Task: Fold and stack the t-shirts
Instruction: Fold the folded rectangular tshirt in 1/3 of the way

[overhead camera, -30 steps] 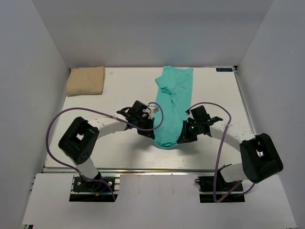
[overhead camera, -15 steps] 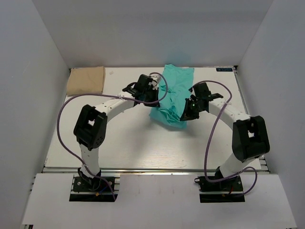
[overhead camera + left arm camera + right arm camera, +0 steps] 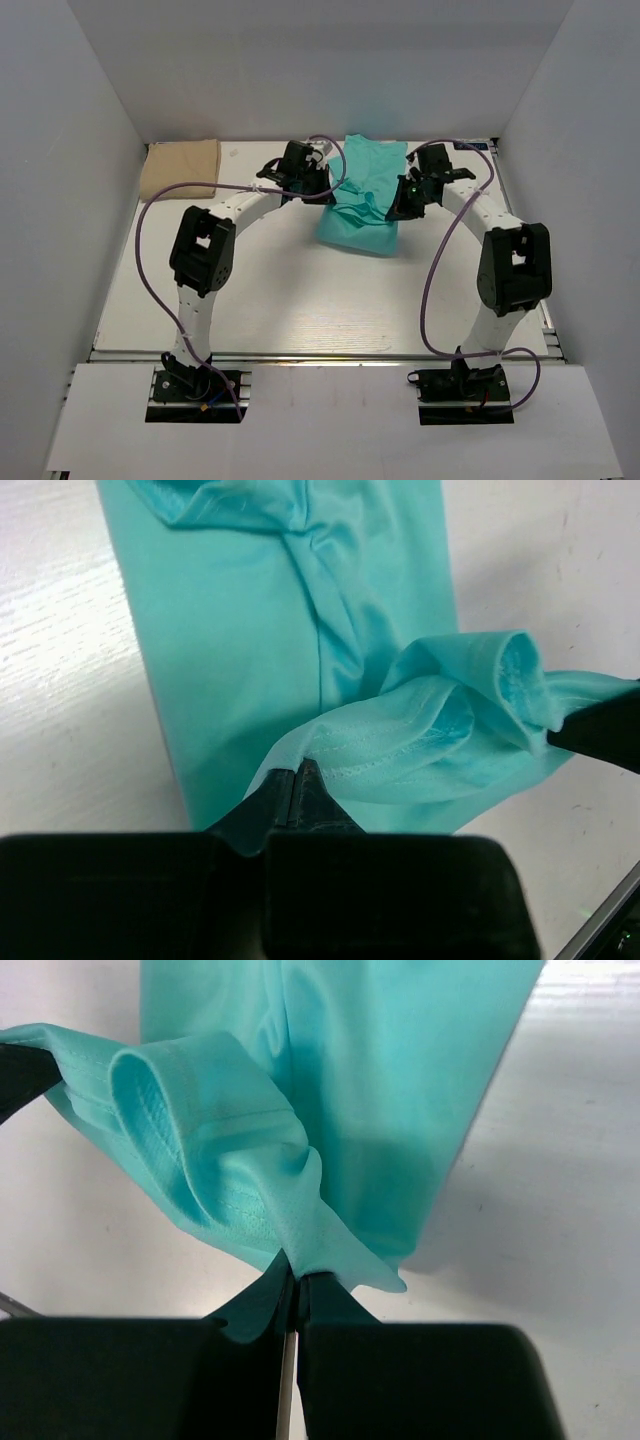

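Observation:
The teal-green t-shirt [image 3: 365, 205] lies at the back middle of the table, folded lengthwise, its near hem lifted and doubled toward the far end. My left gripper [image 3: 328, 190] is shut on the hem's left corner [image 3: 300, 755]. My right gripper [image 3: 397, 207] is shut on the hem's right corner [image 3: 315, 1250]. The hem sags in a bunched fold between them above the flat part of the shirt [image 3: 240, 630]. The tan-beige t-shirt [image 3: 181, 168] lies folded at the back left corner, apart from both grippers.
The white table [image 3: 300, 300] is walled by grey panels at left, right and back. Both arms stretch far forward, their purple cables [image 3: 140, 250] looping over the table sides. A small dark label [image 3: 470, 146] sits at the back right edge.
Both grippers have carried the teal shirt's near hem from the middle of the table toward the back, doubling the shirt over itself. The tan shirt has not moved.

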